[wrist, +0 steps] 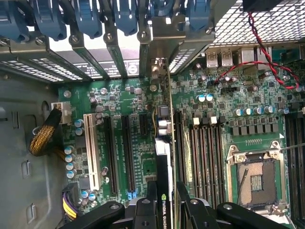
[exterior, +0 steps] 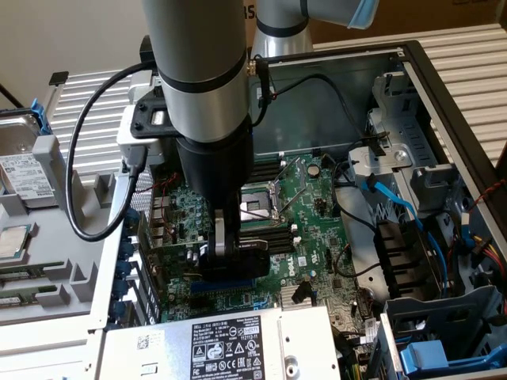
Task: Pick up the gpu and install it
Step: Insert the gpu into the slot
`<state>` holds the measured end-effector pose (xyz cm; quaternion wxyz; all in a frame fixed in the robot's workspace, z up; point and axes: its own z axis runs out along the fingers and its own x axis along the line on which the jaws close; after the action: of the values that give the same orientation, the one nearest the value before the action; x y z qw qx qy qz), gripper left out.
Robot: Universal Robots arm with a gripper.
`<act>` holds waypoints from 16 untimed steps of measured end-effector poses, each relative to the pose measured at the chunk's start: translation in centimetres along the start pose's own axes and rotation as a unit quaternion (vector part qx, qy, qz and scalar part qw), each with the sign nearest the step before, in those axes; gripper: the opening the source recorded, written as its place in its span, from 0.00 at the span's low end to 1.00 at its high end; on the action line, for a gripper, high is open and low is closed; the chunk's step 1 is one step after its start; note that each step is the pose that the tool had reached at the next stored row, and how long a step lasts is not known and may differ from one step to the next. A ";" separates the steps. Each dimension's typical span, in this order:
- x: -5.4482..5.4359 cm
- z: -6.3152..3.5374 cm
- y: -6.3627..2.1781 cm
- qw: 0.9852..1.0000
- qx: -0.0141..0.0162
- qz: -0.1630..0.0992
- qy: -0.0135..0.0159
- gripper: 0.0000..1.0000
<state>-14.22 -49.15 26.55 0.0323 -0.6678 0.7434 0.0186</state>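
The gpu is a thin card seen edge-on, with a black cooler and an NVIDIA label. It stands upright over the green motherboard, in line with the black expansion slots, and its far end reaches the case's rear slot openings. My gripper is shut on it, one black finger on each face. In the exterior view the gripper is low inside the open case, with the gpu just above the motherboard. I cannot tell whether the card sits in a slot.
A CPU socket and long memory slots lie beside the card. Blue slot latches line the rear wall. A red-and-black cable hangs near the ports. The power supply and a drive cage border the board.
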 end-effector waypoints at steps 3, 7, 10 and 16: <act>0.0 0.00 0.01 1.000 0.000 -0.001 0.000 0.26; 0.0 0.00 0.01 1.000 0.000 -0.005 0.000 0.26; 0.0 0.00 0.01 1.000 -0.001 -0.009 0.000 0.26; 0.0 0.00 0.01 1.000 -0.001 -0.016 0.000 0.26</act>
<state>-14.23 -49.17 26.55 0.0320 -0.6795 0.7327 0.0191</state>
